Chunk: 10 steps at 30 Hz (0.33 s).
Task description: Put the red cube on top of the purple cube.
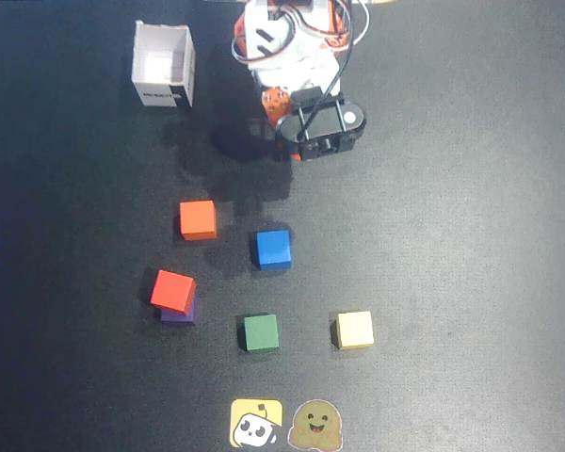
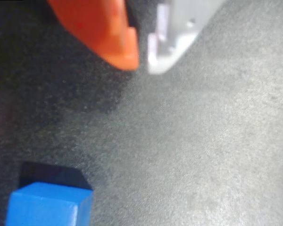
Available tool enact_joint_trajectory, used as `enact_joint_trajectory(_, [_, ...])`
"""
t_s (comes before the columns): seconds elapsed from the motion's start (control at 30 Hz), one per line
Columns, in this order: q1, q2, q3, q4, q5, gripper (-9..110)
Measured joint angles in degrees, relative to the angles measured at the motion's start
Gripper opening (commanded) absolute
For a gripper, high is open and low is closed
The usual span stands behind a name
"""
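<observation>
Two fingertips of the gripper [image 2: 142,59], one orange and one white, sit nearly together in the wrist view, gripping nothing above the dark mat [image 2: 203,141] near a blue cube [image 2: 47,207]. Overhead, the red cube [image 1: 173,291] rests atop the purple cube [image 1: 178,315], slightly askew.

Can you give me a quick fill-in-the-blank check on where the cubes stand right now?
1. The red cube rests on the ___ cube.
2. In the overhead view, the cube left of the yellow cube is ___.
3. The wrist view shows the gripper holding ___.
4. The white box is ___ inside.

Missing words: purple; green; nothing; empty
</observation>
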Motion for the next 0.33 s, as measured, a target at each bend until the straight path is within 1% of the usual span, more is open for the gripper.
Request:
enact_joint_trajectory(0.13, [0.00,0.00,0.00,0.00,2.46,0])
enact_joint_trajectory(0.33, [0.09,0.00,0.00,0.00,2.81,0])
